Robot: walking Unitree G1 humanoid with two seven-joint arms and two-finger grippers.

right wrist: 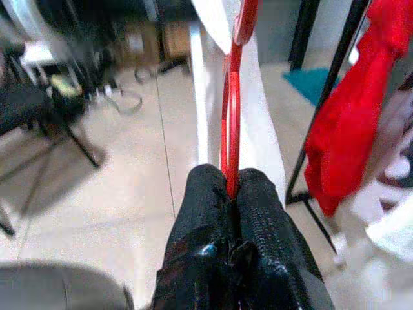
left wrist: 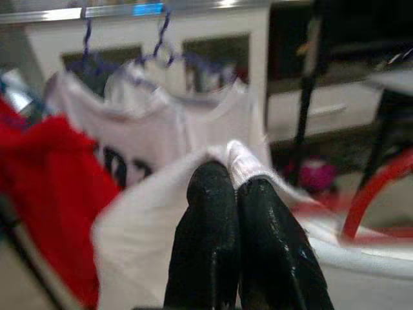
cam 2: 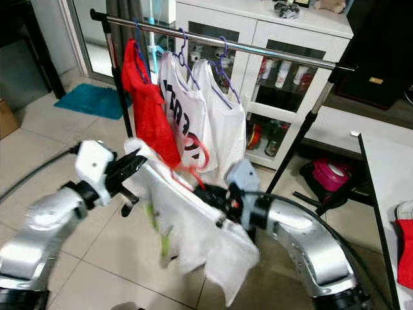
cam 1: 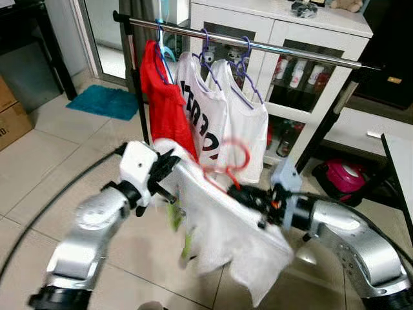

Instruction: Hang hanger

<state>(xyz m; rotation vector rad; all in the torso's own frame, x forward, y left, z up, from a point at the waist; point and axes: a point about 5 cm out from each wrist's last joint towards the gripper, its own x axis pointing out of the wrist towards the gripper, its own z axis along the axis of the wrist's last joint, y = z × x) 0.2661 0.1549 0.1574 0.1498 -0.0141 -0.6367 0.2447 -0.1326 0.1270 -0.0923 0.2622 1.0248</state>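
A white garment [cam 1: 226, 239] on a red hanger [cam 1: 233, 165] is stretched between my two arms in front of the clothes rail [cam 1: 271, 48]. My left gripper [left wrist: 232, 184] is shut on a fold of the white garment near its shoulder. My right gripper [right wrist: 231, 187] is shut on the red hanger's bar, with the hook [cam 1: 240, 155] curling up above it, below the rail. On the rail hang a red shirt [cam 1: 164, 103] and two white shirts [cam 1: 222, 119] on purple and blue hangers.
A white cabinet [cam 1: 284, 32] with glass doors stands behind the rail. A pink object [cam 1: 345, 177] lies on the tiles at the right, a teal mat [cam 1: 106, 101] at the left, cardboard boxes [cam 1: 10, 116] at the far left. A table edge [cam 1: 400, 168] is at the right.
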